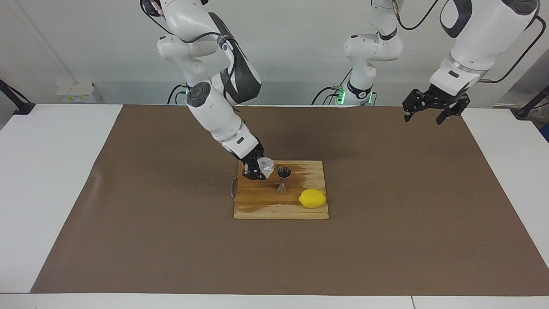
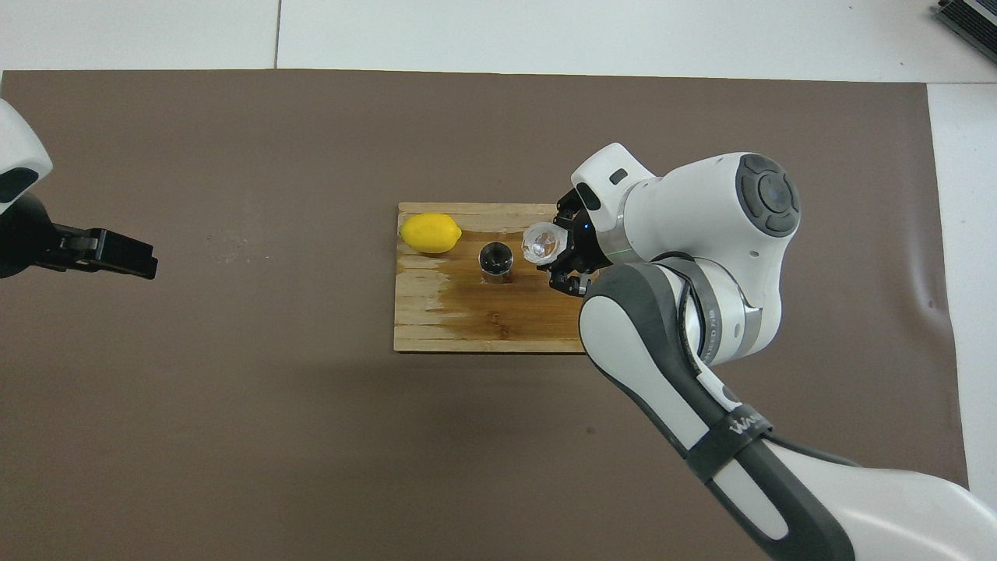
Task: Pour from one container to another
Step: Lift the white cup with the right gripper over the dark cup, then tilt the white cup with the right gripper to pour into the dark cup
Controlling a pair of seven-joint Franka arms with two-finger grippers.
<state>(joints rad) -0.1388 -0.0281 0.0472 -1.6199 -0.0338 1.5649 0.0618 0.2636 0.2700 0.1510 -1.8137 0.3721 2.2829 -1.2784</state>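
Tilting toward the steel jigger, the translucent plastic cup sits clamped in the right gripper over the wooden cutting board mid-table | jigger upright on the board, lemon beside it | left gripper waits, fingers apart, above the table's left-arm end.

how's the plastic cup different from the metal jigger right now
The plastic cup is translucent white and crinkled; the jigger is shiny steel, hourglass-shaped. The cup is held tilted in the right hand, above the cutting board; the jigger stands upright on it, free. The cup is squat, the jigger taller. Both are small open containers, side by side.
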